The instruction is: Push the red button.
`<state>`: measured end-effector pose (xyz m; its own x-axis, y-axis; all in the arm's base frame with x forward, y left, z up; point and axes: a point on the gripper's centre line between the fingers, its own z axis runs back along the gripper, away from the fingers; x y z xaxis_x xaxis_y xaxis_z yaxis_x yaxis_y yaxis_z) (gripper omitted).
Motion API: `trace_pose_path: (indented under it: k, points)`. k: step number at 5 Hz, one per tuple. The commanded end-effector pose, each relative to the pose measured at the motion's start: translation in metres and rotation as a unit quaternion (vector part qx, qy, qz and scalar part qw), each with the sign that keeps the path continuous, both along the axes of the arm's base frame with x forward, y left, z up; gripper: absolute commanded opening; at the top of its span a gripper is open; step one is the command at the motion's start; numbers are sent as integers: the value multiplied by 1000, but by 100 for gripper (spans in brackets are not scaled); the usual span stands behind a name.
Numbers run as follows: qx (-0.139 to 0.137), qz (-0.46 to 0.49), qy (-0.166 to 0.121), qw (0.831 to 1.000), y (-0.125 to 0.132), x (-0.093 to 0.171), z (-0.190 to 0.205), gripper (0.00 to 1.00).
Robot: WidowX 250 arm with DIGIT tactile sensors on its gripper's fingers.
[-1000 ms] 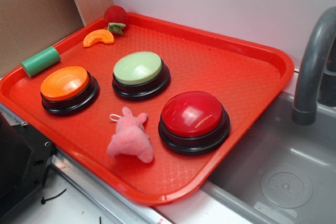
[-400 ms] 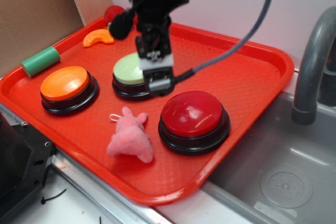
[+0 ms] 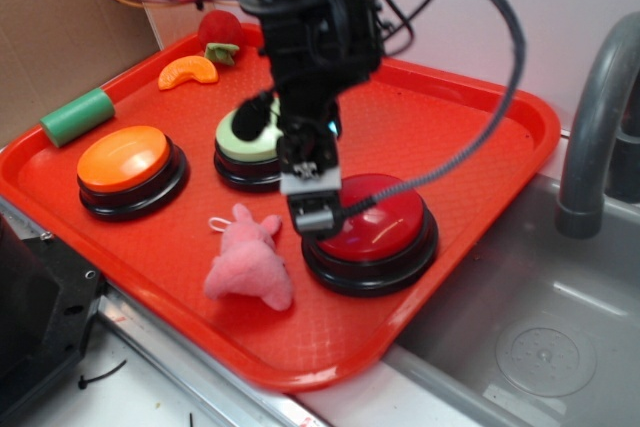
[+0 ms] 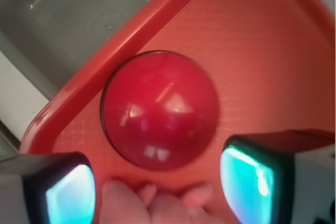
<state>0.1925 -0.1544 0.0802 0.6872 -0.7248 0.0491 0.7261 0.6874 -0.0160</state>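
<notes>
The red button (image 3: 385,222), a glossy dark-red dome on a black base, sits at the front right of the red tray (image 3: 470,137). My gripper (image 3: 312,209) hangs just over the button's left edge, pointing down. In the wrist view the button (image 4: 160,109) lies ahead of the gripper (image 4: 157,192). The two fingers (image 4: 68,192) stand wide apart and hold nothing. I cannot tell whether the gripper touches the dome.
A pink plush toy (image 3: 248,257) lies just left of the red button and shows in the wrist view (image 4: 157,205). The tray also holds a pale green button (image 3: 238,142), an orange button (image 3: 122,159), a green cylinder (image 3: 77,115), an orange slice (image 3: 187,71) and a strawberry (image 3: 220,29). A sink (image 3: 530,337) and faucet (image 3: 595,117) are at the right.
The arm came into view, first over the pale green button, then moved forward and right and lower, to the red button's left edge.
</notes>
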Motion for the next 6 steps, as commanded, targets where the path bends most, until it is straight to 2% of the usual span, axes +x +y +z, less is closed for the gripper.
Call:
trace_pose_path:
  k: [1,3,5,6]
  points:
    - [0,-9,-9,1000,-1,5,-13,100]
    - [-5,-16,-2,1000,-7,8,-18,100]
    - [-7,4,-21,1000,1,8,6,100]
    - [8,27,-26,999,3,8,17,100]
